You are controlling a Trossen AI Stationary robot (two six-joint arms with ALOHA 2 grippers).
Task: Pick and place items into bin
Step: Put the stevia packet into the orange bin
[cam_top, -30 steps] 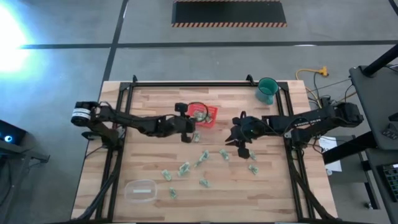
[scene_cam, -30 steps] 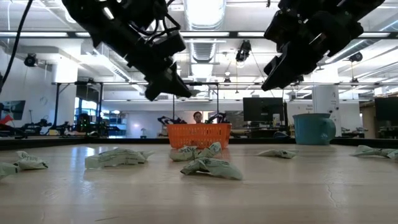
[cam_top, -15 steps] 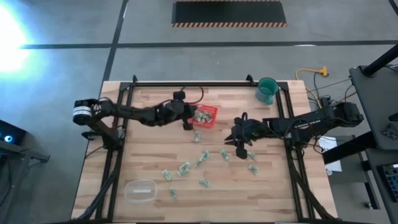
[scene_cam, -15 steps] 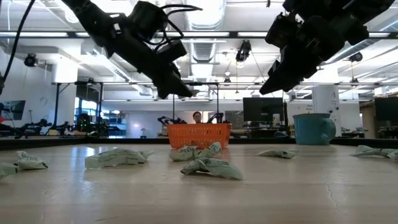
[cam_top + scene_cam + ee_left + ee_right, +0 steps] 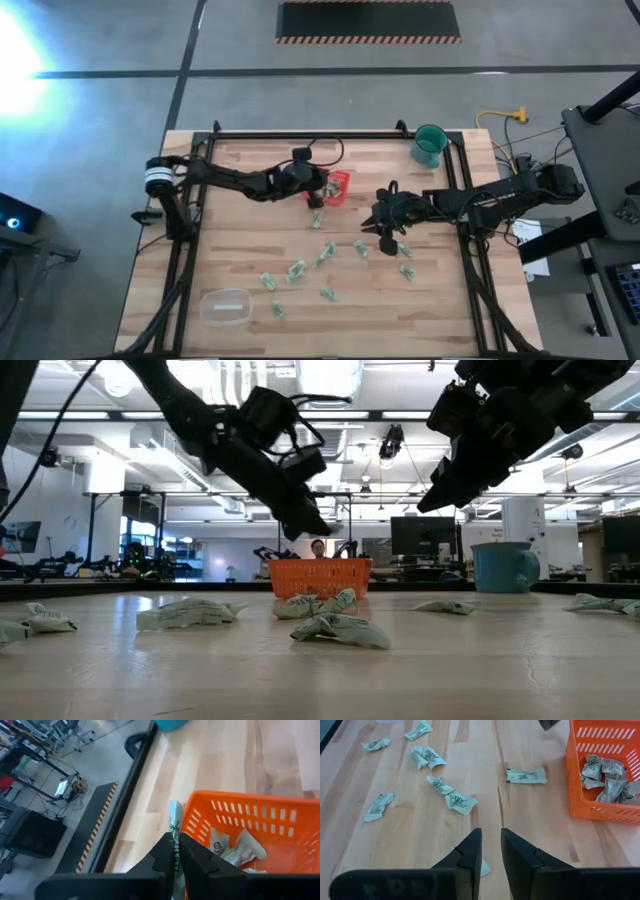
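The left gripper [image 5: 175, 851] has swung over to the bin's [image 5: 341, 187] edge, pinched shut on a wrapper [image 5: 174, 827], while the right gripper [image 5: 491, 851] hovers slightly parted, empty, above scattered wrappers [image 5: 449, 793].

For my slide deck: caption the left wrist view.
Left gripper, jaws shut on a pale-green wrapper, beside the red bin's wall.

The left end effector [image 5: 175, 851] has swung over to the bin [image 5: 338, 187]
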